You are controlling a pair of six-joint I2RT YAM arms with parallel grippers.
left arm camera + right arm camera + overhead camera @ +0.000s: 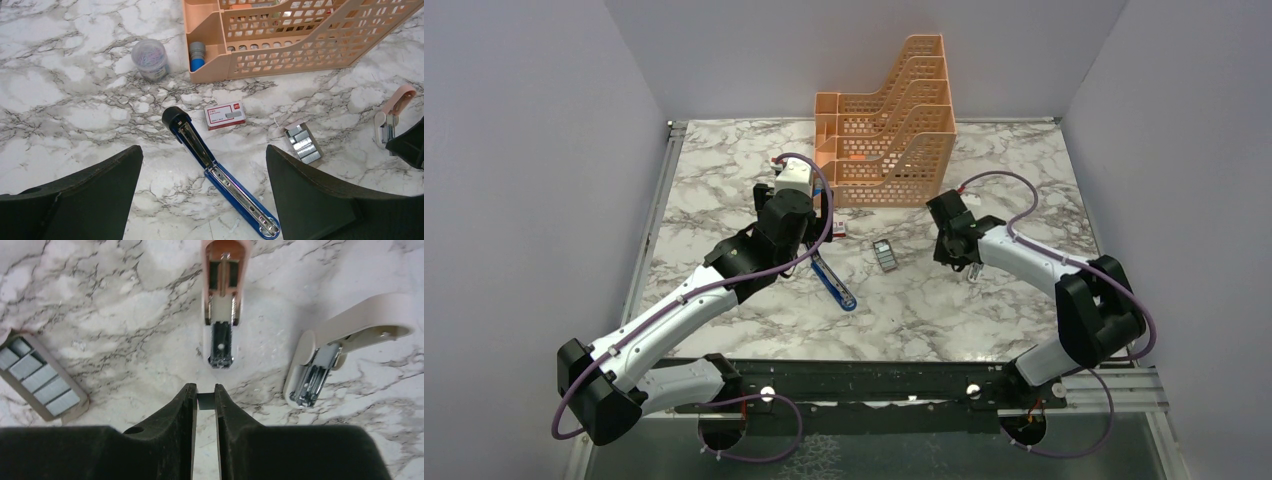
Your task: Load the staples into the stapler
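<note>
The blue stapler (834,282) lies opened flat on the marble, its metal channel facing up; it shows clearly in the left wrist view (220,177). My left gripper (202,150) is open and empty, hovering above the stapler with a finger on each side. The staples tray (884,254) sits to the stapler's right (303,144), (42,377), with the red-and-white box (225,115) beside the stapler's black end. My right gripper (205,395) is shut on a small dark-grey staple strip (205,401) pinched at its fingertips, right of the tray.
A peach desk organizer (894,130) stands at the back. A jar of paper clips (149,58) is left of it. A pink mini stapler (222,300) and a white oblong stapler (340,350) lie open just ahead of the right gripper.
</note>
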